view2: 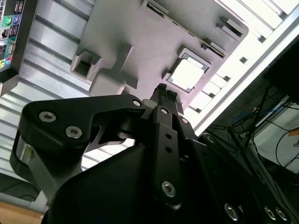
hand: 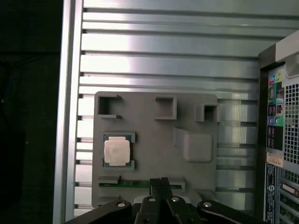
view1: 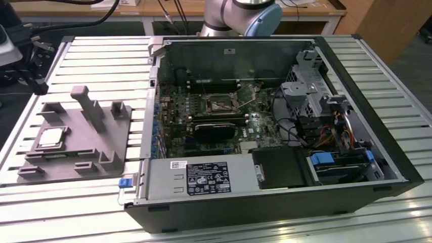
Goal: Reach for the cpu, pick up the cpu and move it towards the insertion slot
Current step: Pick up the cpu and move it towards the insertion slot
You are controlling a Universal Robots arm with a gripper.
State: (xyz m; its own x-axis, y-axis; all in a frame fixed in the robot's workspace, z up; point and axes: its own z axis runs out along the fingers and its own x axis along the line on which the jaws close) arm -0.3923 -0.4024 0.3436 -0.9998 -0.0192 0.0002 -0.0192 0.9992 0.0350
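The tool is hanging above the grey fixture with its fingertips pressed together and nothing between them, so it is carrying nothing. The cpu is not lying under those tips. It is sitting off to the side, in a square recess near the fixture edge that faces away from the computer case. The tips themselves are hanging over the bare middle of the fixture, just beside that recess. In my judgement the reach calls for a sideways shift across the fixture toward that outer edge, and the fingers are too narrow as they stand to take the chip.

The cpu is square (so there is no long axis to line up with), and its sides are running parallel to the fixture's edges. It is lying flat, showing a pale silvery top inside a green rim; in the second wrist view it is glaring almost white.

The insertion slot – dark centre, shiny bracket – is waiting on the green board inside the case, well apart from the fixture, with both resting on the ribbed metal counter.
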